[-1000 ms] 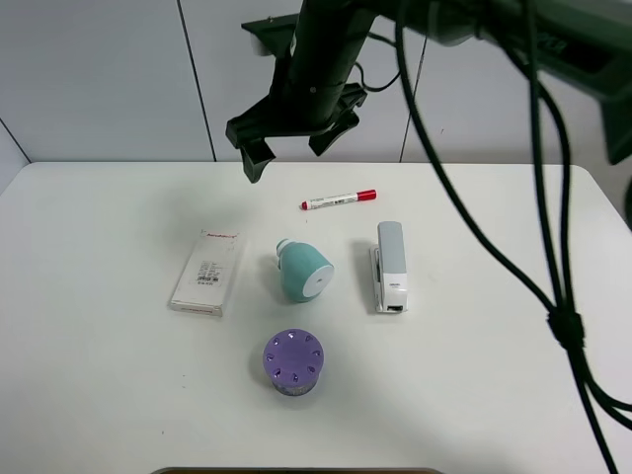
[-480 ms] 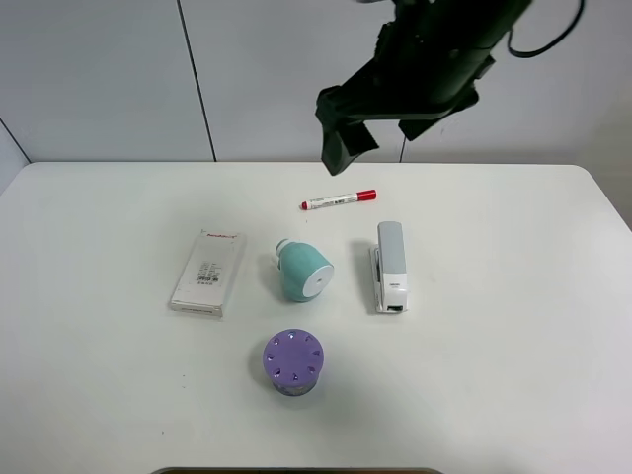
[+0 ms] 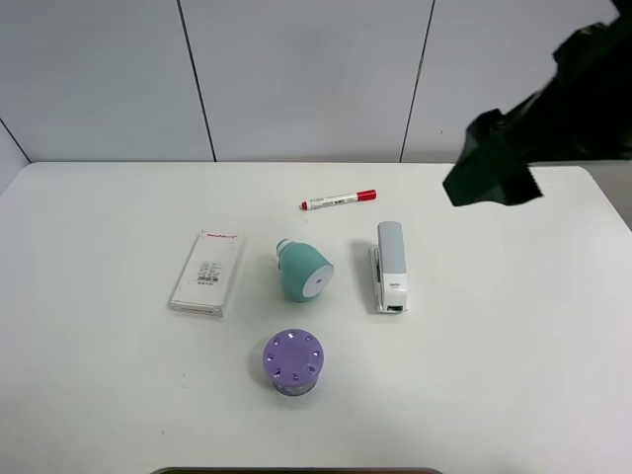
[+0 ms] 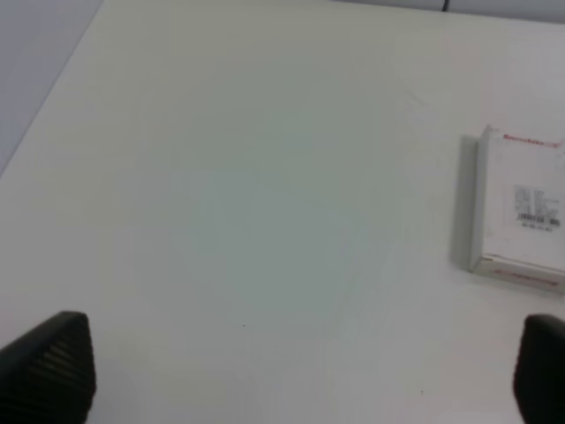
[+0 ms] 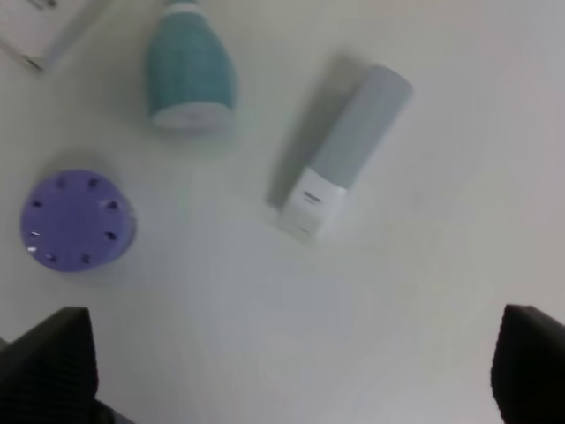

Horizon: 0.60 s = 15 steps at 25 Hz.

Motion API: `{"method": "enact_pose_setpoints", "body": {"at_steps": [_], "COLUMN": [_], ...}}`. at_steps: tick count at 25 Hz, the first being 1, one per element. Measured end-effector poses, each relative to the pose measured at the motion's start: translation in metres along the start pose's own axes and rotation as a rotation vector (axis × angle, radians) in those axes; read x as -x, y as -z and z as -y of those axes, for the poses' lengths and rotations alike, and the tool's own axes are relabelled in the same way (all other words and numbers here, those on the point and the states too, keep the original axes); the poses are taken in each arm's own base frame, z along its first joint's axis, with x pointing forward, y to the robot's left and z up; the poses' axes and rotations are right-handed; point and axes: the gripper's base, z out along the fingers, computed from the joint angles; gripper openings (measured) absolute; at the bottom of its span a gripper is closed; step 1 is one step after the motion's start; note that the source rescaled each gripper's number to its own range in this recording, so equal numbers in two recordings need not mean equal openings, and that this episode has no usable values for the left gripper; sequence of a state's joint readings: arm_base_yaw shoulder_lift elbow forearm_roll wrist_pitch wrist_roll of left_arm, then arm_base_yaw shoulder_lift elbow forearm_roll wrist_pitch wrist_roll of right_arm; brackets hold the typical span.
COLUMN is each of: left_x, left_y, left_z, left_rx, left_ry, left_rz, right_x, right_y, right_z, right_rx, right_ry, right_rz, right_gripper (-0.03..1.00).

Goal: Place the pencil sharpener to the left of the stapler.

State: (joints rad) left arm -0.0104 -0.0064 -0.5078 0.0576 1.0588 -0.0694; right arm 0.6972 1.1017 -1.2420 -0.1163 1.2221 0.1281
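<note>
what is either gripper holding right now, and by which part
Nothing is held. Both grippers are open with nothing between their fingers, and the pencil sharpener lies free on the table beside the stapler.

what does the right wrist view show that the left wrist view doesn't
Only the right wrist view shows the teal pencil sharpener, the grey and white stapler beside it, and the purple cylinder with holes on top. Only the left wrist view shows the flat white box's printed label, plus a long bare stretch of table. Both share the white table, that box (only a corner in the right view), and dark fingertips wide apart at the frame corners, holding nothing.
</note>
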Motion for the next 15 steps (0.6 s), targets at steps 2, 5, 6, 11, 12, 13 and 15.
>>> {"method": "enact_pose_setpoints", "body": {"at_steps": [2, 5, 6, 11, 12, 13, 15], "left_x": [0.000, 0.000, 0.000, 0.000, 0.000, 0.000, 0.000], "left_y": [0.000, 0.000, 0.000, 0.000, 0.000, 0.000, 0.000], "left_z": [0.000, 0.000, 0.000, 0.000, 0.000, 0.000, 0.000], "left_rx": [0.000, 0.000, 0.000, 0.000, 0.000, 0.000, 0.000], "left_ry": [0.000, 0.000, 0.000, 0.000, 0.000, 0.000, 0.000], "left_rz": [0.000, 0.000, 0.000, 0.000, 0.000, 0.000, 0.000], "right_x": [-0.016, -0.041, -0.050, -0.096, -0.108, -0.120, -0.145], "right_y": [0.006, 0.010, 0.010, 0.003, 0.002, 0.002, 0.001], "right_z": [0.004, 0.011, 0.013, 0.036, 0.042, 0.046, 0.049], "right_rx": [-0.023, -0.062, -0.071, -0.169, -0.206, -0.232, -0.286], "right_ry": [0.000, -0.012, -0.021, -0.170, -0.226, -0.265, -0.343], "right_rz": [0.011, 0.019, 0.016, -0.024, -0.030, -0.031, -0.030], "right_gripper": [1.00, 1.00, 1.00, 1.00, 1.00, 1.00, 1.00]}}
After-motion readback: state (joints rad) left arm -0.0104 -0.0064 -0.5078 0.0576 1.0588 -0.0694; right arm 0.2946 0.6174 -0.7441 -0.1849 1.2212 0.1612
